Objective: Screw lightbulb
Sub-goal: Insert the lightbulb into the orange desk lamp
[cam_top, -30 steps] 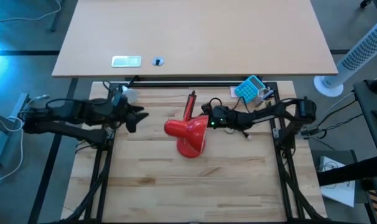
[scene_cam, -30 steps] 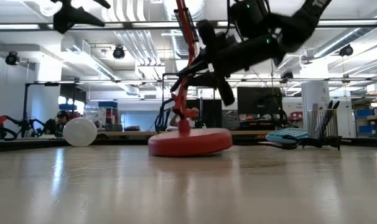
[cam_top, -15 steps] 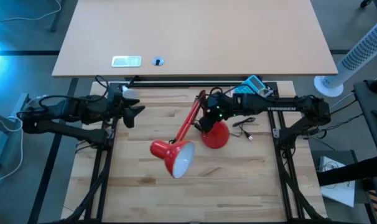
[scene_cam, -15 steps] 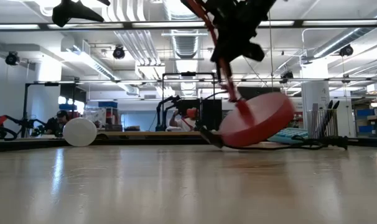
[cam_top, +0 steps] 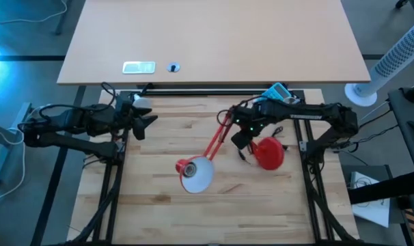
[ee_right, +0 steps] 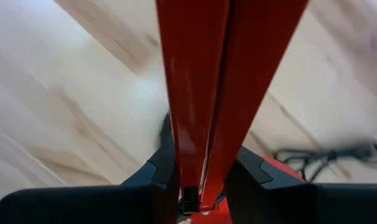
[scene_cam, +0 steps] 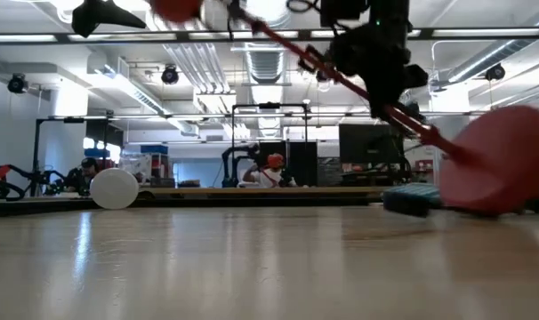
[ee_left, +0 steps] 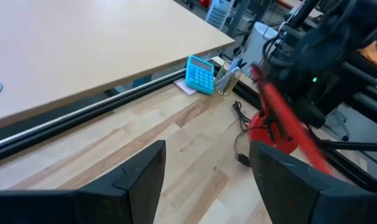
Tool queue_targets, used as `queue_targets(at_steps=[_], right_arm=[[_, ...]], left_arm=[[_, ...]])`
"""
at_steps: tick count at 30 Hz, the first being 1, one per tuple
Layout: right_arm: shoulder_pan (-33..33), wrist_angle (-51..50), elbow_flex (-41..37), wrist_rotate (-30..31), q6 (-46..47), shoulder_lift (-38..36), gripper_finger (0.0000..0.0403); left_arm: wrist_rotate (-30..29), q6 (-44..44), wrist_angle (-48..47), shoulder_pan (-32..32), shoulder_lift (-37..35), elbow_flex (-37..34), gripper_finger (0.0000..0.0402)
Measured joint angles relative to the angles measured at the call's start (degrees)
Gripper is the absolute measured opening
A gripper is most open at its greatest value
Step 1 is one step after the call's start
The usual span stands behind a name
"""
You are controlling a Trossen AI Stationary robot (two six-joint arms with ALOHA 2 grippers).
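Lightbulb (cam_top: 143, 104): on the table's far-left edge, touching nothing, just beside the left gripper (cam_top: 149, 121).
Left gripper: fingers spread, empty, the nearer arm.
Right gripper (cam_top: 236, 131): clamped on the red lamp's arm (cam_top: 214, 142).
Lamp shade (cam_top: 195, 173): mid-table, well apart from the bulb.

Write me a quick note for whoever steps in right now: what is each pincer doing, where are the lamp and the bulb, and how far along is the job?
Right pincer: shut on the red lamp's arm, holding the lamp tipped; its round base is on the right side of the table, its shade near the middle, opening turned upward, no bulb visible inside.
Left pincer: open, empty, hovering above the table's back left.
Lightbulb: lies on the wood at the back left, just behind the left pincer, untouched.
Done: lamp grasped and tipped.
Left: pick up the bulb, bring it to the shade, screw it in.
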Motion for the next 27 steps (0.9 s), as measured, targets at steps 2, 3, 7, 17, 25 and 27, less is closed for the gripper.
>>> queue_targets(at_steps=[2, 3, 7, 17, 25, 27], right_arm=[[0.0, -2.1, -0.1, -1.3, 0.0, 1.9, 0.0077], [0.0, -2.1, -0.1, -2.1, -0.3, 3.0, 0.0077], [0.0, -1.9, -0.1, -5.3, -0.9, 7.9, 0.0076], [0.0, -2.1, 0.0, -10.9, -0.8, 18.3, 0.0079], [0.1, -1.7, 0.0, -11.8, -2.7, 21.9, 0.0095], [0.1, -1.6, 0.0, -11.6, -2.9, 21.9, 0.0103]], left_arm=[[0.0, 0.0, 0.0, 0.0, -0.1, 0.0, 0.0223], [0.0, 0.0, 0.0, 0.0, -0.1, 0.0, 0.0223], [0.2, -0.2, -0.1, 0.0, -0.1, 0.0, 0.0223], [3.3, -1.3, 0.1, -0.1, 0.0, 0.0, 0.0223], [7.2, -1.3, 0.1, -0.2, 0.0, -0.1, 0.0223], [7.6, -1.3, 0.0, -0.2, 0.0, -0.1, 0.0223]])
